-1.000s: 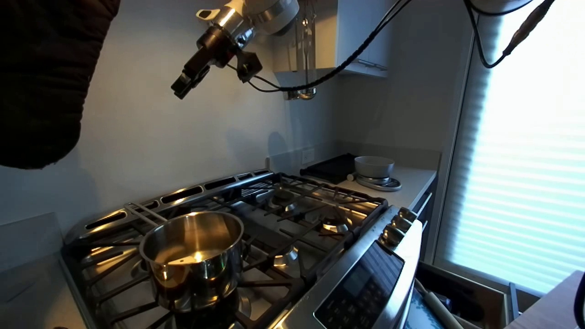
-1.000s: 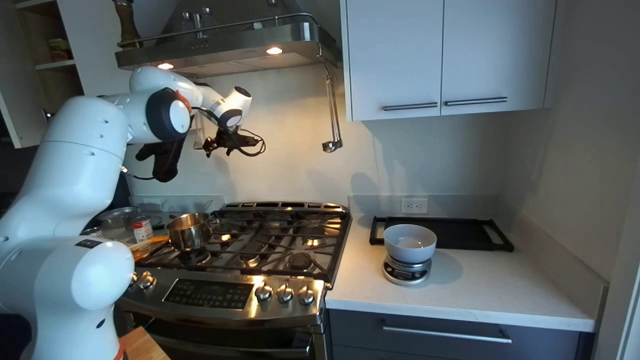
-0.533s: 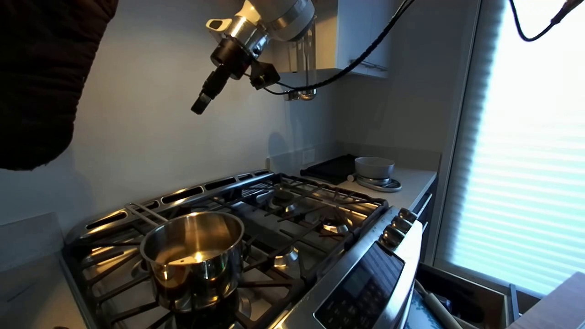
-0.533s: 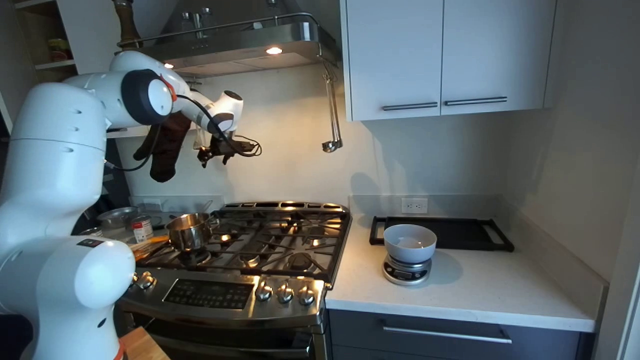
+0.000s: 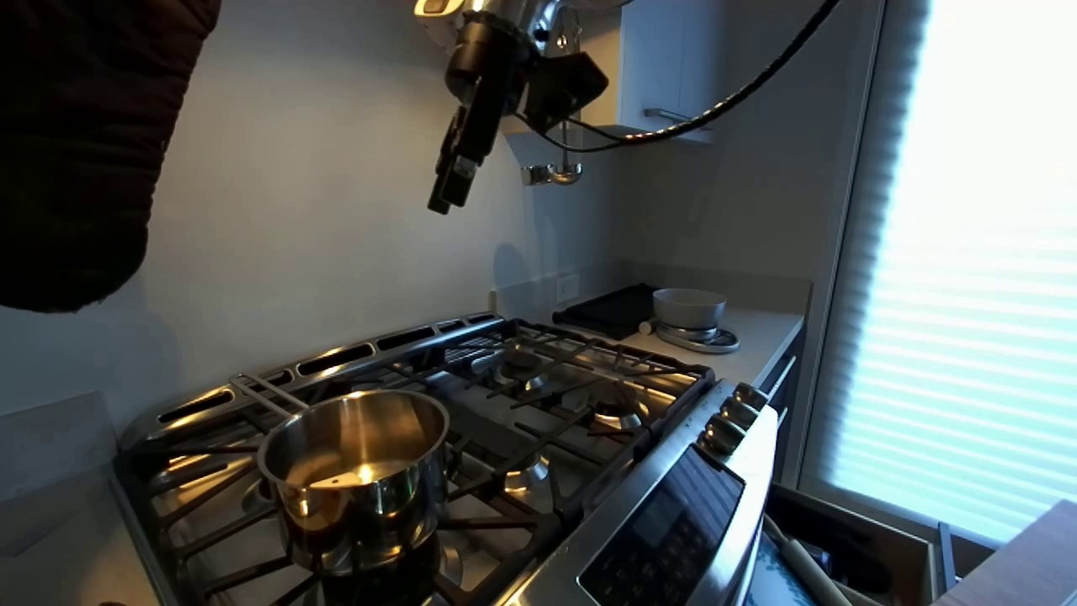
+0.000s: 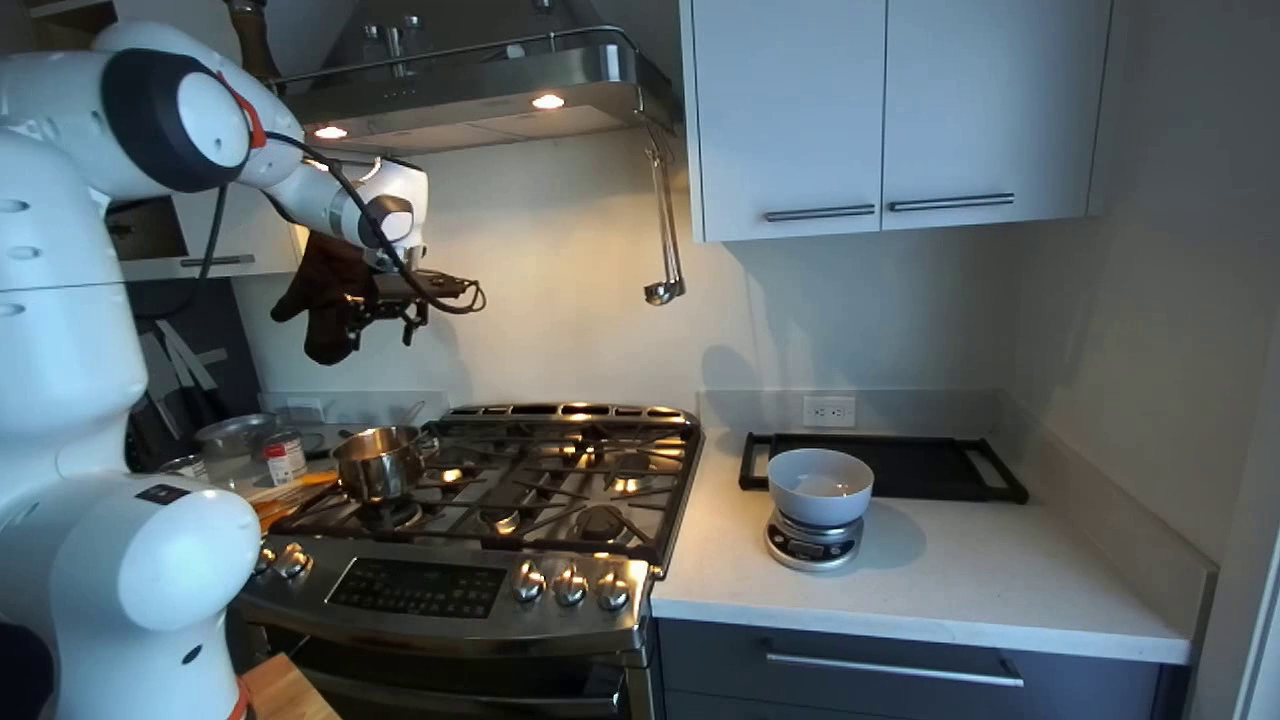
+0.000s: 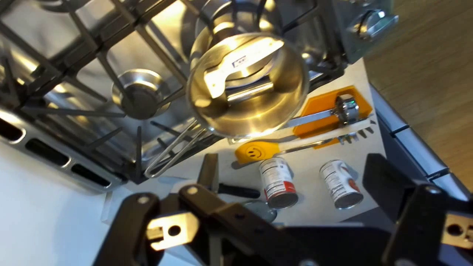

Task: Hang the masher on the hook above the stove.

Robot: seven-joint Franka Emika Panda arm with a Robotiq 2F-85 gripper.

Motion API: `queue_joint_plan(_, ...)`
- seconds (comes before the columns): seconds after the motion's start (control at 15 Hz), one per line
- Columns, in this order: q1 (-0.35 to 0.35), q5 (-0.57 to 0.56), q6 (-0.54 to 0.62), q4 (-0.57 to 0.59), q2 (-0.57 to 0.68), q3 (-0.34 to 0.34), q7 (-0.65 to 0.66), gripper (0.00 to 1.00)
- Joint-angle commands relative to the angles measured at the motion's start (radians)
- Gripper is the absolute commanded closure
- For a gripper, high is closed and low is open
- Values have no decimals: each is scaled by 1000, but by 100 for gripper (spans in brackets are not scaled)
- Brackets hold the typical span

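Note:
My gripper is open and empty; its fingers stand wide apart in the wrist view. In both exterior views the gripper is in the air above the stove, pointing down. In an exterior view it overlaps a dark oven mitt. A steel pot stands on the stove's grates and shows in the wrist view. The masher cannot be made out for certain. Metal utensils lie on the counter beside the pot. Metal ladles hang at the right end of the hood.
Cans and a yellow smiley spoon are on the counter by the pot. The mitt hangs close to an exterior view's camera. On the right counter are a white bowl on a scale and a black tray.
The arm has swung: in exterior views, the gripper has moved left and slightly down toward the mitt, and right, down and larger. Pot and ladles have not moved.

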Motion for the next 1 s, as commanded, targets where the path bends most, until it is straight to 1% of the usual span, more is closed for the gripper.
queue_joint_plan(0.0,-39,-19,-120,-198,-235,39,162,0)
queue_joint_plan(0.2,-37,-8,-256,-290,-401,32,325,0)
queue_joint_plan(0.4,-36,-17,-438,-339,-563,5,477,0)
queue_joint_plan(0.53,-45,-49,-568,-325,-645,-11,576,0)
queue_joint_plan(0.67,-68,-125,-695,-274,-703,-21,638,0)
queue_joint_plan(0.73,-44,-71,-624,-273,-626,-18,577,0)
queue_joint_plan(0.8,-54,-92,-662,-266,-660,-24,597,0)
queue_joint_plan(0.93,-61,-104,-682,-265,-706,-27,616,0)
